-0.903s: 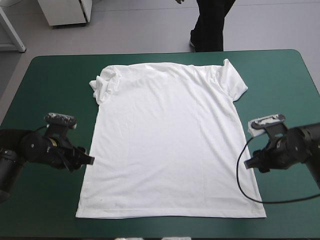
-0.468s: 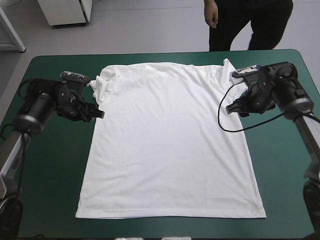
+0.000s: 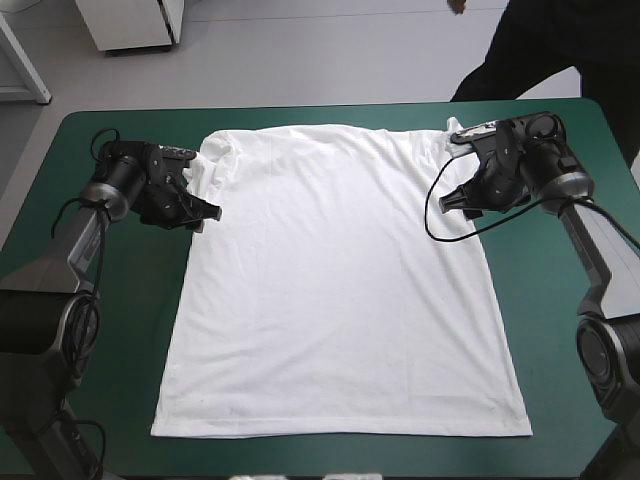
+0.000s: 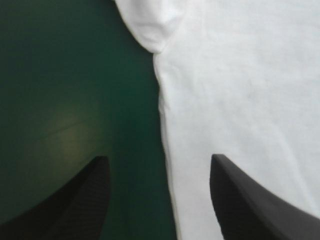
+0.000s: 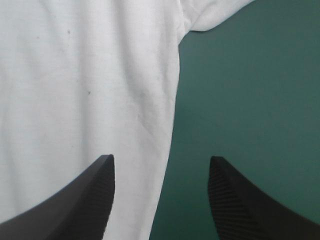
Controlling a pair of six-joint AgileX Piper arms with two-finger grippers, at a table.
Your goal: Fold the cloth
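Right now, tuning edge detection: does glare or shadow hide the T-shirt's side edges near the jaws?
Left wrist view: a pale sheen on the teal-green cover, off the T-shirt, whose edge reads plainly. Right wrist view: even light, edge distinct between the open jaws. High view: no hard shadow crosses it.

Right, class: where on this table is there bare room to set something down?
Bare teal-green cover flanks the T-shirt toward the near-left and near-right corners. It is crowded farther back: the left claw and right claw, both open, straddle its side edges.
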